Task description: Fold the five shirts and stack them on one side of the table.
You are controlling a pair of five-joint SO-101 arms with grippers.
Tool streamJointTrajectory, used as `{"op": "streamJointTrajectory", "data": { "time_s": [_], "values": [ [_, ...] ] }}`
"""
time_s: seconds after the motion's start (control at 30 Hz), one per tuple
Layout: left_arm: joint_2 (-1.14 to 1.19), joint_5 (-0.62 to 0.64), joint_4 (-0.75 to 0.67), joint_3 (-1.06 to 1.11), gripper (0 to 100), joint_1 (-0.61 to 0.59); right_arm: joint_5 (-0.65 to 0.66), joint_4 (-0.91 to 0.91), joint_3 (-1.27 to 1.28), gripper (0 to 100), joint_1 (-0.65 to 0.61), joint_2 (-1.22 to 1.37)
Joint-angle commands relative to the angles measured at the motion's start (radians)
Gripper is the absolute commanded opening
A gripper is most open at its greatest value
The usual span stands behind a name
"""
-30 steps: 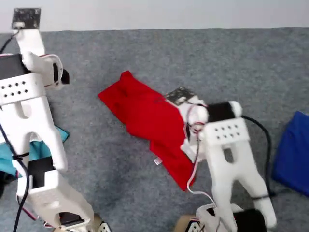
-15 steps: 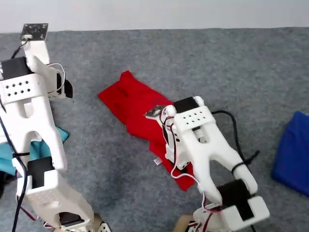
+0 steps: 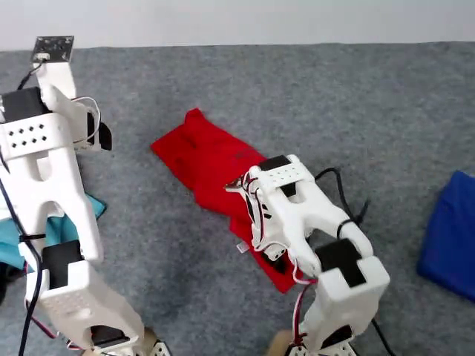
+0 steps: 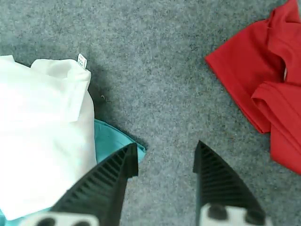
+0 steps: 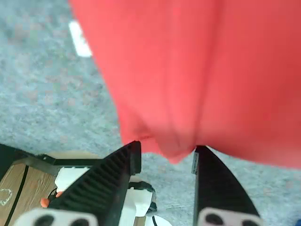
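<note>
Near the middle of the table, the red shirt is lying crumpled and partly spread, running from the centre toward the front edge. The right arm is bending down over the shirt's front end. The right claw is standing partly open with a fold of red cloth sitting between its two fingers; it is not clamping the cloth. A label is lying on the table just beside the shirt's edge. Toward the left edge, the left claw is hovering open over bare table and is gripping nothing. A white shirt is lying on a teal shirt just beside that claw. At the right edge, a blue shirt is lying well apart from the red one.
</note>
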Motion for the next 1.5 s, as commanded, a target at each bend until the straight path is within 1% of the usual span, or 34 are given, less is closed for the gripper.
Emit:
{"op": "streamJointTrajectory", "data": {
  "time_s": [0.0, 0.1, 0.13, 0.23, 0.37, 0.47, 0.6, 0.73, 0.87, 0.97, 1.07, 1.13, 1.27, 1.37, 1.47],
  "values": [
    [-0.005, -0.006, -0.002, 0.002, 16, -0.006, -0.006, -0.012, -0.051, 14.6, 0.041, 0.044],
    [-0.005, -0.008, -0.015, 0.018, 14, -0.006, -0.005, -0.004, -0.051, 2.4, 0.065, 0.061],
    [-0.005, -0.008, -0.017, 0.024, 14, -0.006, -0.005, -0.002, -0.051, 0.6, 0.073, 0.050],
    [-0.005, -0.005, -0.020, 0.030, 14, -0.006, -0.003, 0.007, -0.052, 1.0, 0.099, -0.028],
    [-0.008, -0.005, -0.021, 0.028, 14, -0.006, 0.066, 0.039, -0.052, 1.1, 0.108, -0.186],
    [-0.014, -0.008, -0.018, 0.028, 14, -0.006, 0.084, 0.094, -0.095, 1.1, 0.108, -0.317],
    [-0.014, -0.009, -0.017, 0.027, 14, -0.006, 0.086, 0.150, -0.241, 1.1, 0.117, -0.484],
    [-0.014, -0.009, -0.015, 0.025, 14, -0.006, 0.089, 0.145, -0.431, 1.1, 0.180, -0.604],
    [-0.014, -0.009, 0.002, 0.022, 14, 0.000, 0.146, 0.154, -0.637, 1.1, 0.263, -0.627],
    [-0.015, -0.009, 0.008, 0.022, 14, 0.002, 0.152, 0.145, -0.786, 1.1, 0.331, -0.621],
    [-0.017, -0.009, 0.025, 0.012, 14, 0.011, 0.193, 0.147, -0.891, 1.1, 0.355, -0.624],
    [-0.044, -0.009, 0.025, 0.012, 14, 0.028, 0.198, 0.153, -0.956, 1.1, 0.358, -0.628],
    [-0.164, -0.043, 0.025, 0.015, 14, 0.129, 0.201, 0.173, -1.002, 1.0, 0.358, -0.630],
    [-0.227, -0.066, 0.025, 0.054, 14, 0.255, 0.201, 0.186, -1.002, 1.0, 0.358, -0.627],
    [-0.270, -0.100, 0.023, 0.162, 15, 0.405, 0.201, 0.186, -1.002, 1.0, 0.358, -0.624]
  ]
}}
